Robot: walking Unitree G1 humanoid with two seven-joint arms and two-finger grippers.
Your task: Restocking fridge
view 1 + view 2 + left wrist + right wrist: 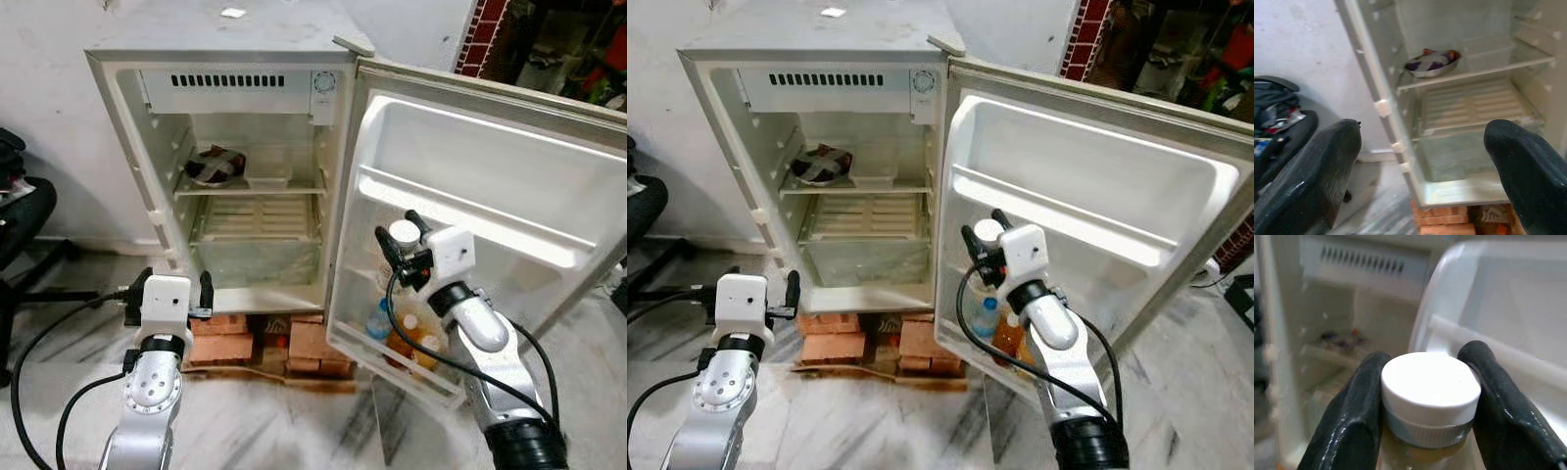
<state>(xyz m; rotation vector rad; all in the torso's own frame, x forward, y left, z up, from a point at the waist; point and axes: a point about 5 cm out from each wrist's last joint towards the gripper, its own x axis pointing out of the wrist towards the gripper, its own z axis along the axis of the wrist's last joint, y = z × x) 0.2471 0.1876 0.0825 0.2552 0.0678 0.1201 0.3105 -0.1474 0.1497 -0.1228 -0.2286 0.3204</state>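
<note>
The small fridge point(127, 117) stands open, its door point(509, 196) swung out to the right. My right gripper point(400, 231) is shut on a bottle with a white cap point(1430, 382) and yellowish contents, held up against the inside of the door, above its lower rack point(392, 364). That rack holds a blue-capped bottle point(380, 318) and orange bottles point(413, 338). My left gripper point(1422, 147) stands open and empty, low in front of the fridge's left side. A metal bowl point(214, 164) and a clear container point(267, 168) sit on the upper shelf.
The fridge rests on red bricks point(250, 343) on a marble floor. A dark chair point(20, 215) with a bag and packets on it is at the far left. The clear crisper drawer point(255, 259) fills the fridge bottom. A brick wall point(480, 34) and clutter lie behind the door.
</note>
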